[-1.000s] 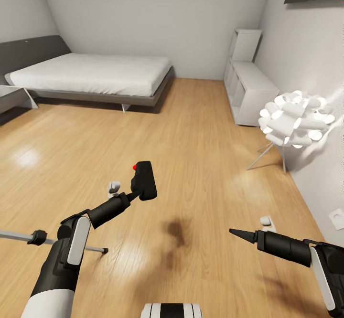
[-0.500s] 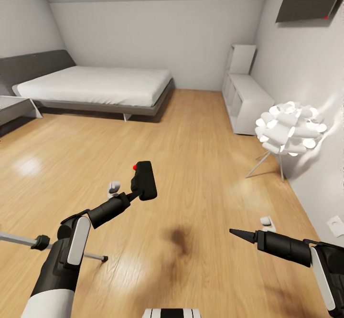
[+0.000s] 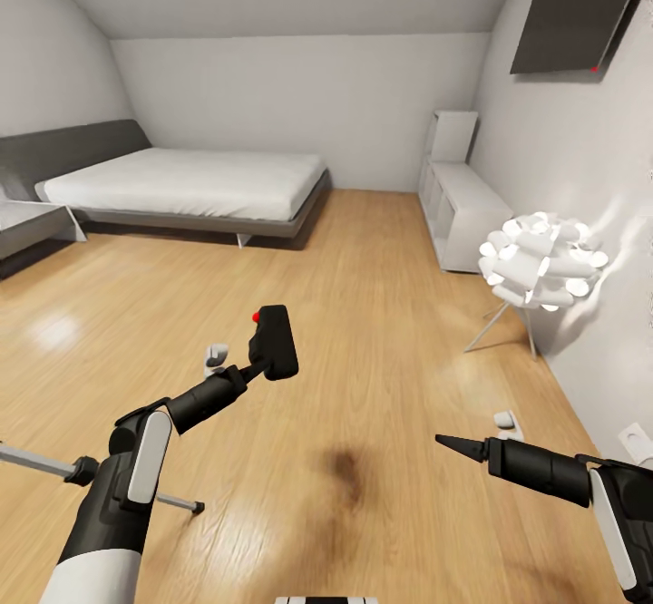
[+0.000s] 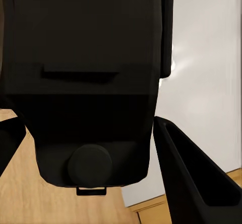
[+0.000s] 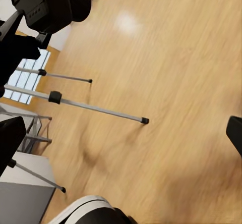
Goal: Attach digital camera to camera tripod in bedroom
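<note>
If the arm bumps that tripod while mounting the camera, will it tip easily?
Possibly. The camera tripod stands on thin, widely splayed legs with small feet on glossy wood floor, so it would probably slide before toppling. Its slim legs suggest it is light, so even a gentle nudge may shift it.

Left end effector [image 3: 263,366] extended forward, clamped; right end effector [image 3: 446,442] extended, fingers wide open.

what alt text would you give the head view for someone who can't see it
The robot's left gripper holds a black digital camera with a red button above a light wood bedroom floor, while the right gripper is empty, its fingers wide open. A silver camera tripod leg crosses the lower left; a grey bed, white shelf and white floor lamp stand beyond.
</note>
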Available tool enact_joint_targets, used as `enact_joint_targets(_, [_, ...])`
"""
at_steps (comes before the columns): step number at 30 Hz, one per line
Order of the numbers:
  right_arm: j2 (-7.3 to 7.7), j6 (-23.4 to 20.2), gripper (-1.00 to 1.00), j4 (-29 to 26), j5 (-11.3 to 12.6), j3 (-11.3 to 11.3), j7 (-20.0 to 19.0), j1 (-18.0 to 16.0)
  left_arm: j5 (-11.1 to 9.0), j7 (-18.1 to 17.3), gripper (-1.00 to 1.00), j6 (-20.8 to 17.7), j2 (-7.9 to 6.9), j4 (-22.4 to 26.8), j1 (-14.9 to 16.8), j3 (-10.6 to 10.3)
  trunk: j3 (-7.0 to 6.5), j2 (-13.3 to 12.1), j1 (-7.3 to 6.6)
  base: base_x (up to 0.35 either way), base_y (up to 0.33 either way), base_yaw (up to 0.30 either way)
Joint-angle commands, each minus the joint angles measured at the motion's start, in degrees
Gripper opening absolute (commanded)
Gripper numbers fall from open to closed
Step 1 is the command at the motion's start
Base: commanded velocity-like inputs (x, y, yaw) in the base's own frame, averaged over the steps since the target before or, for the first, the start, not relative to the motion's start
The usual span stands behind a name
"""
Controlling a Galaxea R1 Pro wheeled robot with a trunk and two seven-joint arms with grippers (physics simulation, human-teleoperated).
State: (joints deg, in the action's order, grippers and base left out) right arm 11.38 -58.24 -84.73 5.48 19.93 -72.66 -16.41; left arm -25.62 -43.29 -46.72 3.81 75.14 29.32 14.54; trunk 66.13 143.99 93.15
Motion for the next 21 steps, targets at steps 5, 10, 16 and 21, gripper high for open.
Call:
enact_joint_targets(5, [0.04, -0.38, 1.0, 0.0, 0.19, 0.02, -0.02, -0.02, 0.37, 0.45, -1.0, -0.26, 0.09, -0.05, 0.04, 0.14, -1.07, -0.05, -0.14, 0.0, 0.0, 0.0])
enact_joint_targets(10, [0.04, -0.38, 1.0, 0.0, 0.22, 0.02, -0.02, -0.02, 0.54, 2.01, -1.0, -0.3, 0.13, -0.15, 0.04, 0.14, -2.18, -0.12, -0.27, 0.0, 0.0, 0.0])
enact_joint_targets(16, [0.04, -0.38, 1.0, 0.02, 0.19, 0.02, -0.02, -0.02, 0.46, 10.15, -1.0, -0.3, 0.14, -0.05, 0.04, 0.09, -3.5, -0.2, -0.42, 0.0, 0.0, 0.0])
enact_joint_targets(21, [0.04, -0.38, 1.0, 0.02, 0.21, 0.02, -0.02, -0.02, 0.4, 13.99, -1.0, -0.3, 0.17, 0.0, 0.04, 0.05, -4.61, -0.27, -0.55, 0.0, 0.0, 0.0])
